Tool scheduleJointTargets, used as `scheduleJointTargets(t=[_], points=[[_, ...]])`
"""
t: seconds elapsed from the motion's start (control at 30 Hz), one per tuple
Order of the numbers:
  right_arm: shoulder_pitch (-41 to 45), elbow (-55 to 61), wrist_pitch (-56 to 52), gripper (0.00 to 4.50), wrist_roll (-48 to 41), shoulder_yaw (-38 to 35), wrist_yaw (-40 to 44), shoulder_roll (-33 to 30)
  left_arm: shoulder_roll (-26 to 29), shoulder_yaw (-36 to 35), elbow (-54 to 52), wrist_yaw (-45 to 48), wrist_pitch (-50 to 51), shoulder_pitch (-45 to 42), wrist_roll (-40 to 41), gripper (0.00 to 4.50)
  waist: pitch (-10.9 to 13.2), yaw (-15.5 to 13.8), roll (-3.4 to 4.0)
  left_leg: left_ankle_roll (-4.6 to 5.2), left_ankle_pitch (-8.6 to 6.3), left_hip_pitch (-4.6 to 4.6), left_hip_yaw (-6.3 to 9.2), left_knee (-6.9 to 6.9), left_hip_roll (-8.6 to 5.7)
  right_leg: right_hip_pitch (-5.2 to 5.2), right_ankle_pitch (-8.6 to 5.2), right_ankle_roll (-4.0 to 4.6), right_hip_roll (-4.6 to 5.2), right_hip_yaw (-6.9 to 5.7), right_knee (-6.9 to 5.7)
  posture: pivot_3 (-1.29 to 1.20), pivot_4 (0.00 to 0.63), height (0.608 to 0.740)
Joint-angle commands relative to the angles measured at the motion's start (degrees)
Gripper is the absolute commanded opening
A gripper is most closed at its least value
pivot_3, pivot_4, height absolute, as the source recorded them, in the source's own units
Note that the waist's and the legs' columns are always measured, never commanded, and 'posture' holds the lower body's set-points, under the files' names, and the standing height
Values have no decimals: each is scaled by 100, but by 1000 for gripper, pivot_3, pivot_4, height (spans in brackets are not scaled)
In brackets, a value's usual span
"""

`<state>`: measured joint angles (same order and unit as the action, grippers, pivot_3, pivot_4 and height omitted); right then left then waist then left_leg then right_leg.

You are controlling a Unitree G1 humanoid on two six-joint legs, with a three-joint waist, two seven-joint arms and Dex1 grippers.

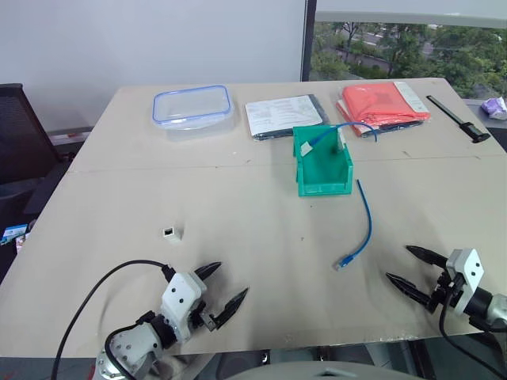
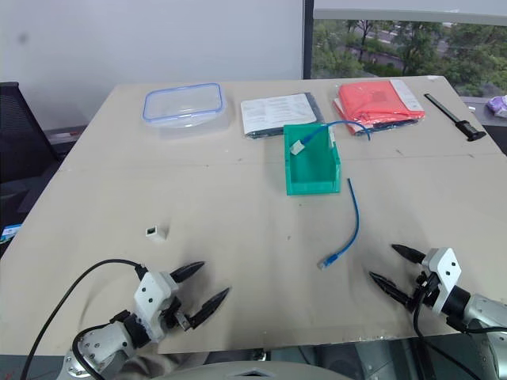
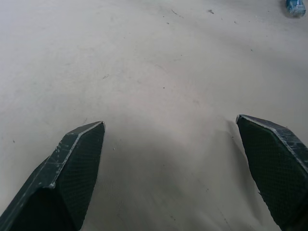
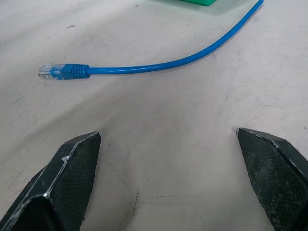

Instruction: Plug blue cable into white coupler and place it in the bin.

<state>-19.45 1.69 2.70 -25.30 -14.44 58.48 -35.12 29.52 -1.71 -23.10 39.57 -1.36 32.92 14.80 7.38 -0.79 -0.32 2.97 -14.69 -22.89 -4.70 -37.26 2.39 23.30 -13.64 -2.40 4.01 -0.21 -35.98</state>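
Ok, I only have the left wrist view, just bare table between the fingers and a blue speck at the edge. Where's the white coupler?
Observer: The white coupler sits on the table ahead of the left gripper, apart from it, untouched.
Operator: And the blue cable?
Observer: One blue cable lies loose on the table between the bin and the right gripper, its clear plug towards the robot.
Operator: Is the bin empty?
Observer: No. A second blue cable with a white piece on its end hangs over the bin's back wall.
Operator: Is the right gripper holding anything?
Observer: No, its jaws stand open over bare table.
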Motion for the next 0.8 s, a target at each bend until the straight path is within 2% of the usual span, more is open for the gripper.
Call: scheduleJointTargets(t=[0.03,0.23,0.4,0.67,0.8], points=[[-2,-92,-3,4447,63,-55,76,-127,49,80,131,32,194,109,-50,4500,0,0,0,0,0,0,0,0,0,0,0,0,0,0,0,0,150,740],[388,49,-129,4447,10,18,464,-550,275,30,-57,206,397,-370,76,4500,5,-11,4,9,5,-1,-1,-2,-3,0,1,1,0,-3,0,0,150,740],[981,248,-261,4447,344,450,751,-1015,1017,101,-401,852,633,-1001,58,4500,32,3,-15,12,8,0,5,-4,-1,3,3,2,-30,-9,-11,0,150,740],[2408,773,-664,4447,677,1683,1539,-1491,2065,2,-1499,1982,1773,-2109,1460,4500,77,15,-39,12,7,-21,-1,-5,2,8,3,2,-36,-5,0,0,150,740],[2878,695,-784,4447,801,2144,1859,-1506,2308,-64,-1813,2096,2266,-2392,1969,4500,95,-1,-44,12,8,-21,2,-5,3,8,3,2,-43,-8,-1,0,150,740]])
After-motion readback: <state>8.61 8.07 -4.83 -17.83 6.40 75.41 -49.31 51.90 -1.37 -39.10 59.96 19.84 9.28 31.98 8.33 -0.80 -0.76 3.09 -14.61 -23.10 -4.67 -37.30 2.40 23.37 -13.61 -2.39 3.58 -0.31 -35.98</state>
